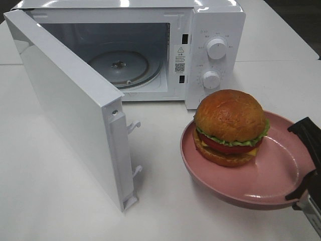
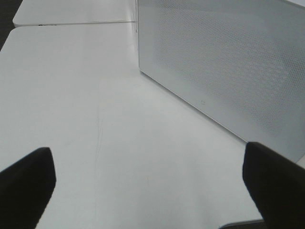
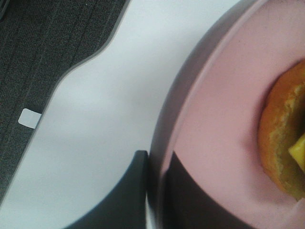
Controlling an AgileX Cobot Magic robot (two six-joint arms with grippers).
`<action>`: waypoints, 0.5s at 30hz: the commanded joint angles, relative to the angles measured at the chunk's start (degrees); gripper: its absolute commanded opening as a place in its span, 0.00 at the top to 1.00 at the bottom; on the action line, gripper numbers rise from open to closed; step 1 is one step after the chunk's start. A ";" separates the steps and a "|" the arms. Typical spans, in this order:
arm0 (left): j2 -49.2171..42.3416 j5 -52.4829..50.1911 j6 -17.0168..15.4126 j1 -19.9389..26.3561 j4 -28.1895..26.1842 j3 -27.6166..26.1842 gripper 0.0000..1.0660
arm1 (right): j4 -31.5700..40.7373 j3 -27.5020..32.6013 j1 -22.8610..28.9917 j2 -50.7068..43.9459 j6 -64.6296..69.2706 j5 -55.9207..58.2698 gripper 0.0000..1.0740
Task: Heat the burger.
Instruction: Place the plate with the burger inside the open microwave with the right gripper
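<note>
Exterior high view: tall glossy-bunned burger [image 1: 230, 128] sits centre right on a round pink plate [image 1: 273, 183], before the open white microwave oven [image 1: 213, 30]. Right gripper [image 3: 156, 191] clamps the plate rim; left gripper [image 2: 150, 181] gapes wide, empty. One-edge grip may tilt the plate, toppling the burger.

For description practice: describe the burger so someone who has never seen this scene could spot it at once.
Find the white microwave with its door swung open. In front of its knobs is a pink plate. The burger sits on it, the only food: glossy brown bun, green lettuce, tomato.
</note>
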 commanded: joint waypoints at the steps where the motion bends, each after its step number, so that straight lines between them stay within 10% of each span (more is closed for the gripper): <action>1: -0.57 -0.80 0.00 -0.23 -0.57 0.23 0.06 | 0.00 -2.23 0.17 1.20 0.06 -5.21 1.00; 15: -0.57 -0.80 0.00 -0.23 -0.57 0.23 0.06 | 0.00 -11.29 0.17 9.74 0.06 -4.70 1.00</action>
